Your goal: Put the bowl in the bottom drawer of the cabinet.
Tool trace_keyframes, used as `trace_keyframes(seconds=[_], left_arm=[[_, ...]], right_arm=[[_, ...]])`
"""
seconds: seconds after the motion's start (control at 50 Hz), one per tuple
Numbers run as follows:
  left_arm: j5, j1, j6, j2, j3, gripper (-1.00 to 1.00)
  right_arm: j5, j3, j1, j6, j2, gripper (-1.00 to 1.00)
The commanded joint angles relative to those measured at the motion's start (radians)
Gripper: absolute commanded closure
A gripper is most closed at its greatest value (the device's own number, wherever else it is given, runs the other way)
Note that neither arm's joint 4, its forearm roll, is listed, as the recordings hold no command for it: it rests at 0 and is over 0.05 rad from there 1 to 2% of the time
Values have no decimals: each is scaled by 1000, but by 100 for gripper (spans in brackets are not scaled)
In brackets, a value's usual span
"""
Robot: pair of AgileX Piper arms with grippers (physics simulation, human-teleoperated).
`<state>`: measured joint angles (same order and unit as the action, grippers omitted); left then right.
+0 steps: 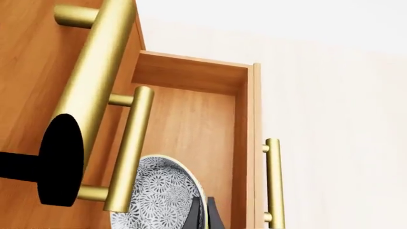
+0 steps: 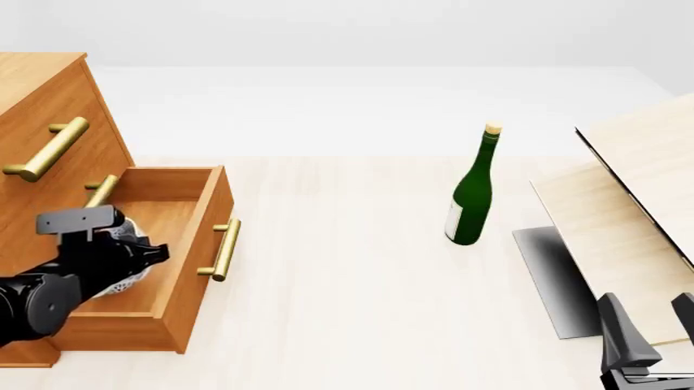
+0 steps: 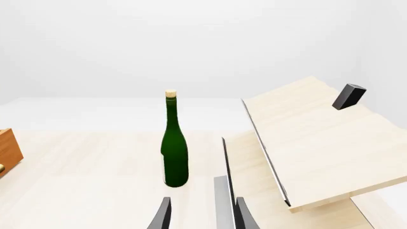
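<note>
The bottom drawer (image 2: pixel 162 244) of the cabinet (image 2: pixel 44 106) stands pulled out toward the table's middle, its brass handle (image 2: pixel 224 249) facing the green bottle (image 2: pixel 473 195). Between drawer front and bottle lies a wide stretch of bare table (image 2: pixel 336 276). The left gripper (image 2: pixel 136 256) reaches down inside the drawer box, its fingers clamped on the rim of the bowl (image 1: pixel 159 195), which sits tilted on edge, patterned outside showing, close under the middle drawer's handle (image 1: pixel 130 148). In the front view the arm covers most of the bowl; whether it touches the drawer floor cannot be told. The right gripper (image 3: pixel 202 214) hovers low at the table's near right, fingers apart, holding nothing, beside the slanted pale boards (image 2: pixel 639 187). Its arm is cut off by the frame edge.
</note>
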<state>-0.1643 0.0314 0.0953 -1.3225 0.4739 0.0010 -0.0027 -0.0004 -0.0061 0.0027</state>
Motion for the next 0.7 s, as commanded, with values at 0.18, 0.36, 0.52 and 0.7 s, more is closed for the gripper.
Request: trace_keyframes(seconds=[0.18, 0.36, 0.52, 0.7], left_arm=[[-50, 21, -16, -39, -5, 100], [-72, 13, -12, -64, -6, 100], [-75, 11, 3, -64, -5, 100], [-79, 5, 32, -66, -6, -100]], right_arm=[[0, 0, 0, 0, 0, -100], [0, 0, 0, 0, 0, -100], [0, 0, 0, 0, 0, -100], [0, 0, 0, 0, 0, -100]])
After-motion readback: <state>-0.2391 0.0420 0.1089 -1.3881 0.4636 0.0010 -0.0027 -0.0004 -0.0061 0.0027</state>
